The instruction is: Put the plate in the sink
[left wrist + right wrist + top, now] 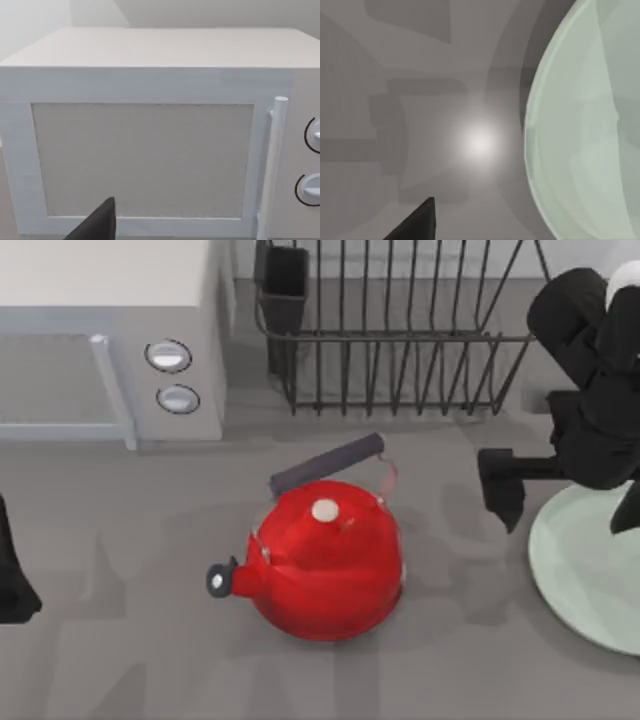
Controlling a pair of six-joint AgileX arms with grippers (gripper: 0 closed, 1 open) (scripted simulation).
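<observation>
The pale mint-green plate (590, 575) lies flat on the table at the right edge, partly cut off; its rim curves through the right wrist view (580, 145). My right gripper (565, 498) hangs open over the plate's left rim, one finger (503, 488) outside the rim above the bare table and the other over the plate. One dark fingertip (417, 222) shows in the right wrist view, apart from the plate. The sink is out of view. My left gripper (12, 575) is parked at the left edge, open, facing the microwave.
A red kettle (325, 558) with a dark handle stands mid-table, left of the plate. A black wire dish rack (395, 330) is at the back. A white microwave (110, 335) (150, 150) fills the back left corner.
</observation>
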